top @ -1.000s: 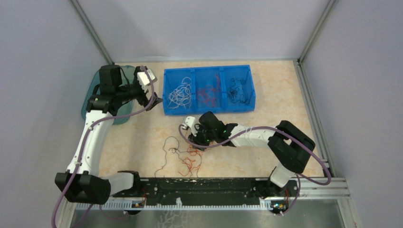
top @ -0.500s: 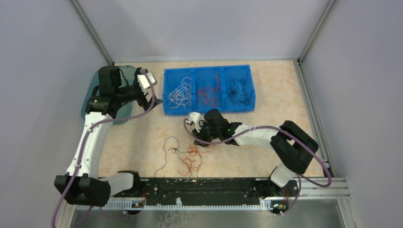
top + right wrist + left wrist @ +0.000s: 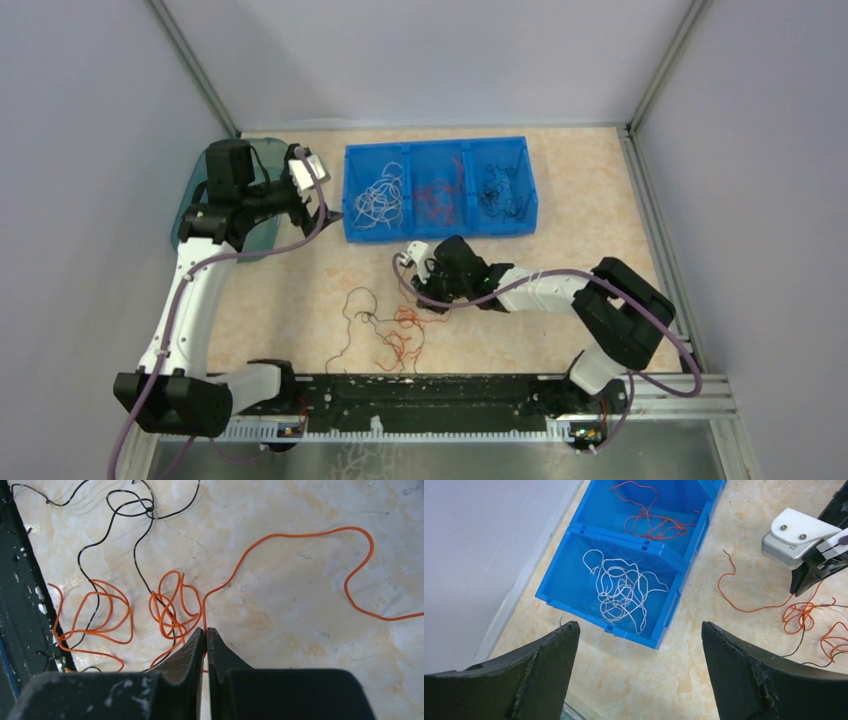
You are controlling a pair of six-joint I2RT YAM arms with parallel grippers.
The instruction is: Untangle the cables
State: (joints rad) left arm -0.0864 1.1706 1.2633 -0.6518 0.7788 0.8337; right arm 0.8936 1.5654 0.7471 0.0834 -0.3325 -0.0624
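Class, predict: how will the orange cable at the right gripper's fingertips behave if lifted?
Probably floppy: the orange cable lies in loose curves. Likely light, being very thin. It may drag the black cable crossing its loops.

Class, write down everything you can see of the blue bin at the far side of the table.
The blue bin looks like moulded plastic: one long open-topped tray split by walls into three compartments in a row. It sits flat on the marbled table, toward the far side. The left compartment holds white wires, the middle orange-red wires, the right black wires, each a loose tangle.
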